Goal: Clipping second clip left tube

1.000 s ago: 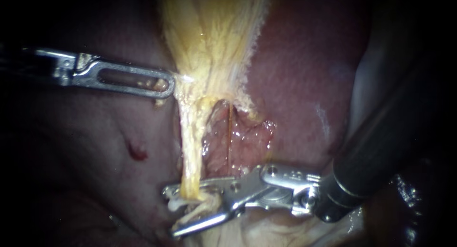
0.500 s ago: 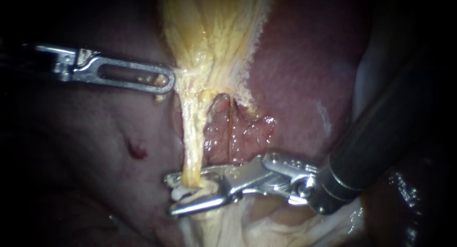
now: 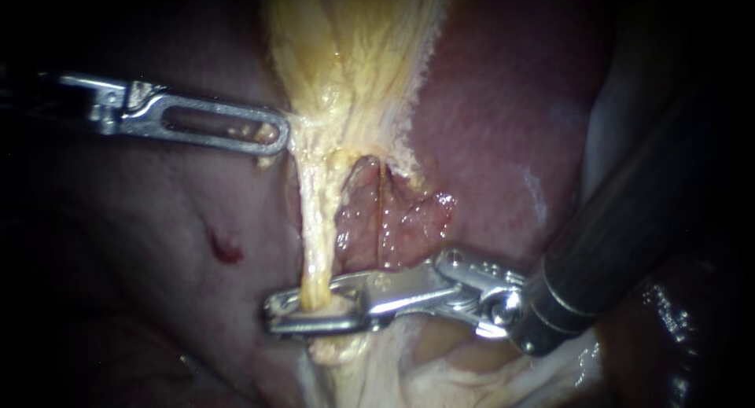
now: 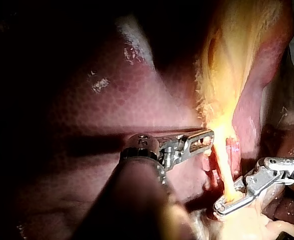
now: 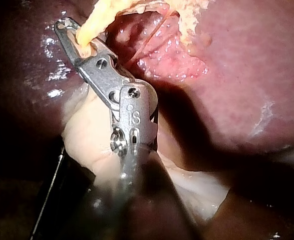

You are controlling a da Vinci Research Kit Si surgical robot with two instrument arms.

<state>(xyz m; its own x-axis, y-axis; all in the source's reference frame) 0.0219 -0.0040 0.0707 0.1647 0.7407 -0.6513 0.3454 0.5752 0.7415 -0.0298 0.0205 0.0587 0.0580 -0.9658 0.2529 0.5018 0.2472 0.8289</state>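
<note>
My right instrument [image 3: 277,315] comes in low from the right. Its claw is clamped across the left tube [image 3: 314,227] near the tube's lower end, with both halves pressing on it. The tube runs taut and yellow up to the fanned yellow tissue [image 3: 354,54]. My left instrument [image 3: 277,137] has its claw closed on that tissue's edge. A thin strand [image 3: 380,219] runs just beside the tube, over the liver [image 3: 503,125].
</note>
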